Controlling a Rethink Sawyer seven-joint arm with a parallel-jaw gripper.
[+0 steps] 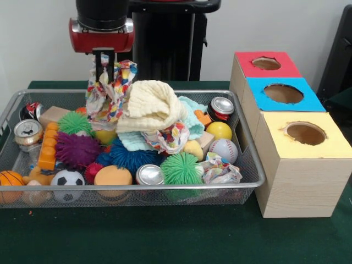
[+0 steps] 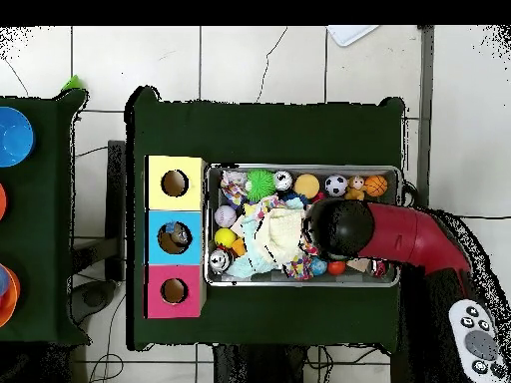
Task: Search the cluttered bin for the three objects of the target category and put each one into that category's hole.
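Note:
The wire mesh bin [image 1: 137, 187] is piled with toys; it also shows in the overhead view [image 2: 299, 168]. My gripper [image 1: 105, 77] hangs over the bin a little left of its middle, shut on a colourful dotted paper wad [image 1: 113, 93] that it holds above the pile. In the overhead view the arm's black head [image 2: 339, 227] hides the gripper. I cannot make out any clear crinkly plastic container in the bin. The blue-topped box's hole [image 1: 283, 93] stands right of the bin. From above, the hole [image 2: 173, 237] shows something pale inside.
The red-topped box [image 1: 267, 63] and the yellow-topped box [image 1: 305, 133] flank the blue one. A cream cloth [image 1: 151, 104] tops the pile. Silver cans [image 1: 149, 175] [image 1: 27, 132] [image 1: 221, 107], spiky balls, a baseball [image 1: 224, 149] and a second dotted wad [image 1: 220, 171] fill the bin.

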